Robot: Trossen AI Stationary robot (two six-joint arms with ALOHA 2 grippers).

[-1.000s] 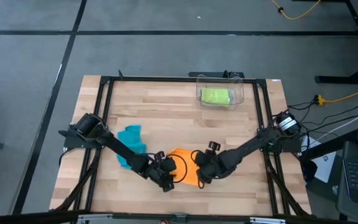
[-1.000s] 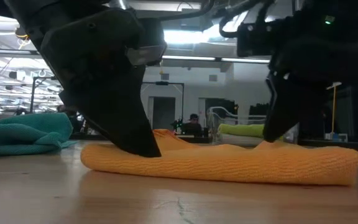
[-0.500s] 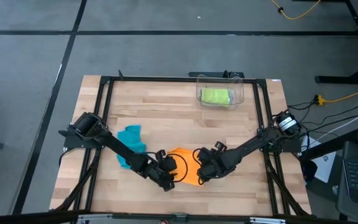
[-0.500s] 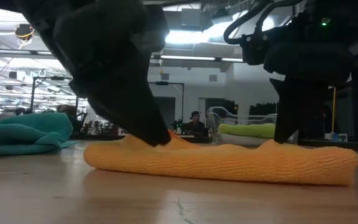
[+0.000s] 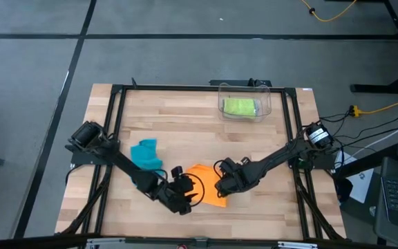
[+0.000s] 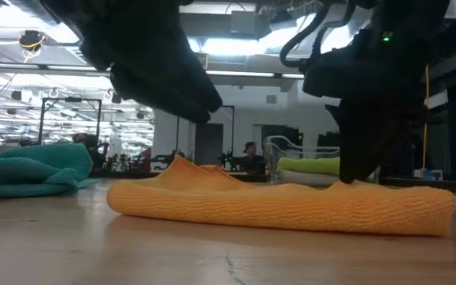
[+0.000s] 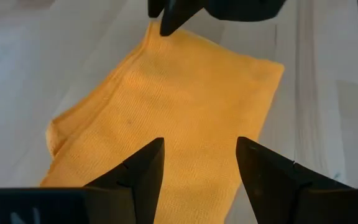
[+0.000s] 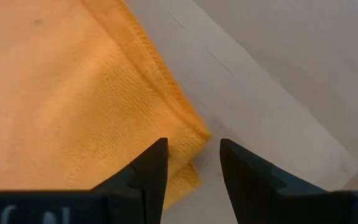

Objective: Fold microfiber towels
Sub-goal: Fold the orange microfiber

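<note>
The orange towel [image 5: 206, 184] lies folded and flat on the table, toward its near edge. My left gripper [image 5: 187, 196] hangs open above the towel's left part [image 7: 166, 112], clear of it [image 6: 206, 107]. My right gripper [image 8: 192, 163] is open and points down at the towel's right-hand corner [image 8: 191, 134], one finger over the cloth and one over bare wood. The teal towel [image 5: 146, 153] lies crumpled to the left. The lime green towel [image 5: 240, 106] lies in the clear bin [image 5: 267, 104]. My right gripper has its fingertips [image 6: 353, 172] down at the top of the orange towel's right-hand corner [image 8: 194, 127], coming from above. Whether they touch the cloth I cannot tell. The towel lies flat on the table.
The clear bin stands at the table's far edge, right of the middle. Bare wood lies between the bin and the orange towel [image 5: 199, 135]. A black frame [image 5: 119, 111] runs round the tabletop. The room behind shows in the low view.
My left gripper has risen off the orange towel's left part, where its fingers stood on the cloth, and now hangs clear above it. My right gripper has rolled about its own line over the right-hand corner. The towel has stayed in place.
</note>
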